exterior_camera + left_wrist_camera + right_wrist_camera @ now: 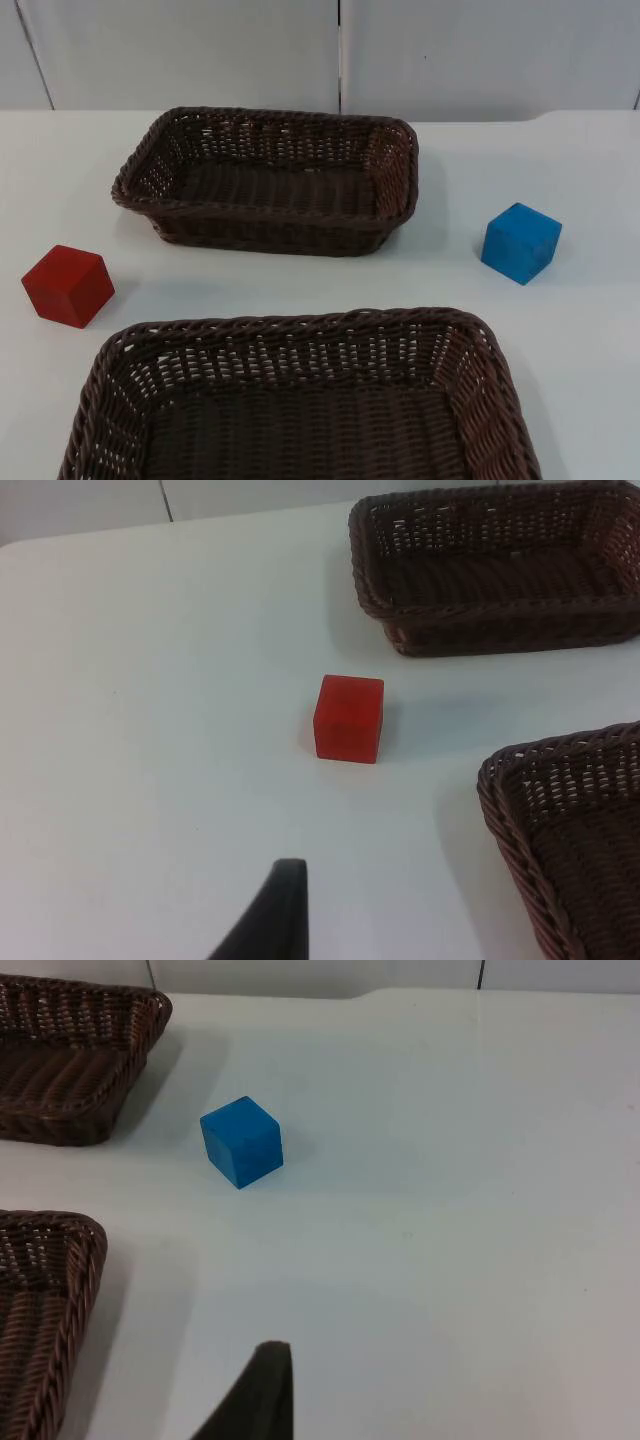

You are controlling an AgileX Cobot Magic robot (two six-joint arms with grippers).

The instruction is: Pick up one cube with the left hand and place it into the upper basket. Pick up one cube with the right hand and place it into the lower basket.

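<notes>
Above the table, left tool (272, 920) faces the untouched red cube (348, 718).

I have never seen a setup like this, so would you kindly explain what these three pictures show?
It is a two-armed robot at a white table. One picture looks down from a fixed camera; the other two come from cameras on each arm's wrist. On the table stand an upper basket and a lower basket, both without cubes inside. A red cube lies at the left, a blue cube at the right. Each wrist camera looks at its own cube from above. Nothing is held yet.
</notes>
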